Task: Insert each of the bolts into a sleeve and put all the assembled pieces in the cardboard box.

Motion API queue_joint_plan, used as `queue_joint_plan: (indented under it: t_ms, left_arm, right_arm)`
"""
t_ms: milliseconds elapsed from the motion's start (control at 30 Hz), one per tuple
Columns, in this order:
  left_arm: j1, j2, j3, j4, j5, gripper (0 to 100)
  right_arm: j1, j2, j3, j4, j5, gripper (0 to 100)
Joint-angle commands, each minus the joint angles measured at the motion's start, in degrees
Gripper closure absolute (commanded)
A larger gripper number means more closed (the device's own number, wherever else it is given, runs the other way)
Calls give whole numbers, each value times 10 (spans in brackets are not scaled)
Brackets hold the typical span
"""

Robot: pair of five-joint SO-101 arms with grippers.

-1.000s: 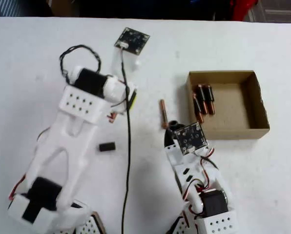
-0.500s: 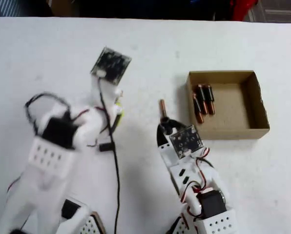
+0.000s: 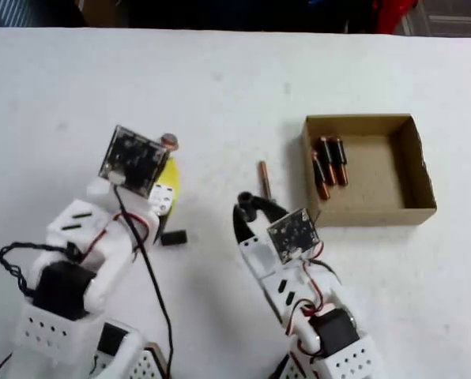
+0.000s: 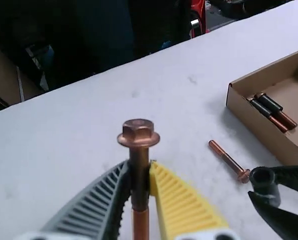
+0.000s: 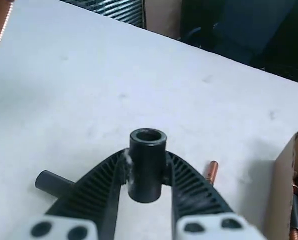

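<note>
My left gripper (image 3: pixel 169 151) is shut on a copper bolt (image 3: pixel 169 142), held upright with its hex head (image 4: pixel 138 134) above the grey and yellow fingers (image 4: pixel 169 200). To its right, my right gripper (image 3: pixel 248 208) is shut on a black sleeve (image 5: pixel 148 162) with the bore facing up. Between that gripper and the cardboard box (image 3: pixel 370 215) a loose bolt (image 3: pixel 262 180) lies on the table. A loose black sleeve (image 3: pixel 173 237) lies beside the left arm. Three assembled pieces (image 3: pixel 329 167) rest along the box's left inner wall.
The white table stretches open behind and to the left of both arms. A black cable (image 3: pixel 145 268) trails over the left arm. The box (image 4: pixel 261 131) stands to the right of the right gripper, with most of its floor bare.
The left arm drew back toward the front left, and its gripper now holds the bolt upright. The right gripper shifted a little left with the sleeve.
</note>
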Motion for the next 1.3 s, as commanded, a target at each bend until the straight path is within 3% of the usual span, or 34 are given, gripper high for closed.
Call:
queue_joint_plan:
  t_ms: [0, 267, 467, 700, 867, 1000, 1267]
  left_arm:
    - [-4, -30, -7, -21, -4, 978]
    - [-4, -62, -7, -13, -3, 978]
    - [-3, -76, -11, -18, 61, 978]
    - [0, -73, -11, -88, 65, 977]
    - [0, -73, -11, -122, 99, 977]
    - [0, -72, -6, -171, 146, 977]
    - [29, -75, -6, -179, 175, 977]
  right_arm:
    - [-20, -6, 22, -73, -4, 968]
    - [-28, -6, 33, -133, -3, 968]
    - [-30, -6, 33, -174, -4, 968]
    - [-82, -6, 33, -189, -1, 968]
    - [-127, -6, 33, -187, 61, 968]
    - [-140, -5, 33, -184, 60, 968]
    - [-140, -5, 33, -173, 27, 973]
